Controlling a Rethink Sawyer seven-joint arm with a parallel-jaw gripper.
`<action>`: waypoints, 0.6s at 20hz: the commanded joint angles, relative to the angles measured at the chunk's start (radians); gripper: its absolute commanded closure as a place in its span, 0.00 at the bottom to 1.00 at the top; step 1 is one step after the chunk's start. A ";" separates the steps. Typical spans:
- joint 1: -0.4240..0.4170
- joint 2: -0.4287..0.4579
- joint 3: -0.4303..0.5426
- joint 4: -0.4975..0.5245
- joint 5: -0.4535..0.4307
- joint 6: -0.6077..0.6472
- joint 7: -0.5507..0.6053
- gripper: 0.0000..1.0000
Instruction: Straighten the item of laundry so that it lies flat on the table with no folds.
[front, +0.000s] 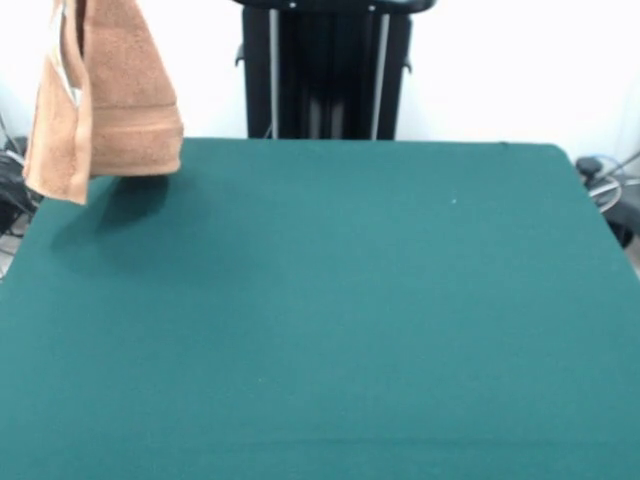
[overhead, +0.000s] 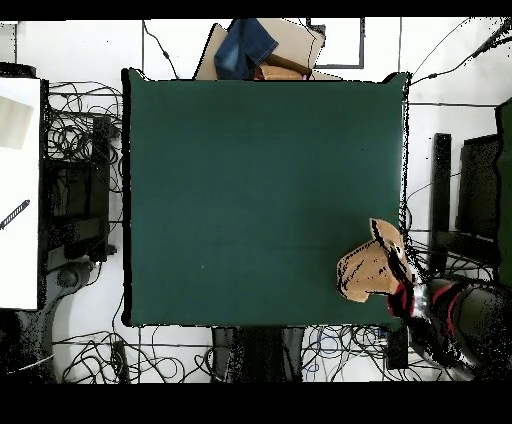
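Orange-tan terry towel (front: 105, 95) hangs bunched and folded in the air above the green counter's (front: 330, 320) far left corner in the front view, lower end just off the surface, shadow underneath. Overhead, the red-black arm (overhead: 445, 305) reaches to the towel (overhead: 372, 268); gripper hidden, can't tell its state.

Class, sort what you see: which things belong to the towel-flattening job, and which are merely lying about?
Belongs to the job:
towel, hanging in the air
green table
robot arm

Lying about:
cables on the floor
blue cloth beyond the table
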 joint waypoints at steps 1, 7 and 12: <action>-0.003 0.053 0.053 0.133 0.031 -0.028 -0.222 1.00; 0.017 0.241 0.084 0.173 -0.019 -0.236 -0.145 1.00; 0.010 0.393 0.113 0.207 -0.057 -0.433 -0.119 1.00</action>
